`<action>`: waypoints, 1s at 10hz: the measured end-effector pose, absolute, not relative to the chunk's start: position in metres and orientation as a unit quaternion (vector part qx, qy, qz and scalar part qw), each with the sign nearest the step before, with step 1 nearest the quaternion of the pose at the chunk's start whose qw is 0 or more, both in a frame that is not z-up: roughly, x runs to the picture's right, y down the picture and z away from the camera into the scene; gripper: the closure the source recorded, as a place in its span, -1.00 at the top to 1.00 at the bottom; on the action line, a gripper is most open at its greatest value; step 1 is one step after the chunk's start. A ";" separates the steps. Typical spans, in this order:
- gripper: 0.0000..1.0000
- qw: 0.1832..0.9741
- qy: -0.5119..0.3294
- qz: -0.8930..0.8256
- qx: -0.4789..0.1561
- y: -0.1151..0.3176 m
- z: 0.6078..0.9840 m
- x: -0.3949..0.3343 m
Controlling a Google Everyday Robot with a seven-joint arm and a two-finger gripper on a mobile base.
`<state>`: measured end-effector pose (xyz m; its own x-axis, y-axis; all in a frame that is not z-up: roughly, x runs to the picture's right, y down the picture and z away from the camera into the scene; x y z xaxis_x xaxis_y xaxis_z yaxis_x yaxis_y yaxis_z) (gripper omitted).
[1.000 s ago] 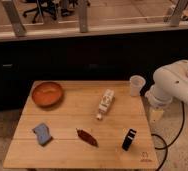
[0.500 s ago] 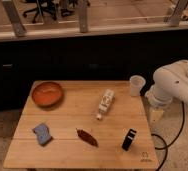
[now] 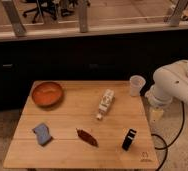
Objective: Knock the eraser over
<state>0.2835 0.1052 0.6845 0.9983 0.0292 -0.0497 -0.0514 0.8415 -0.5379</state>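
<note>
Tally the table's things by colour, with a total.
White: 2 (plastic bottle lying down, small cup)
Orange: 1 (round bowl)
Blue: 1 (sponge-like pad)
Red-brown: 1 (flat pointed object)
Black: 1 (small rectangular eraser)
Total: 6
The gripper hangs beside the table's edge near the cup.

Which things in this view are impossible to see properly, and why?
Camera view:
Arm: cut off by the right edge; its gripper hangs beside the table's right side.
Cup: contents too small to tell.
Bottle: label too small to read.
Eraser: markings too small to tell.
</note>
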 end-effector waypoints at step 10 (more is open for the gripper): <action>0.60 0.952 0.022 0.020 -0.303 0.137 0.684 0.281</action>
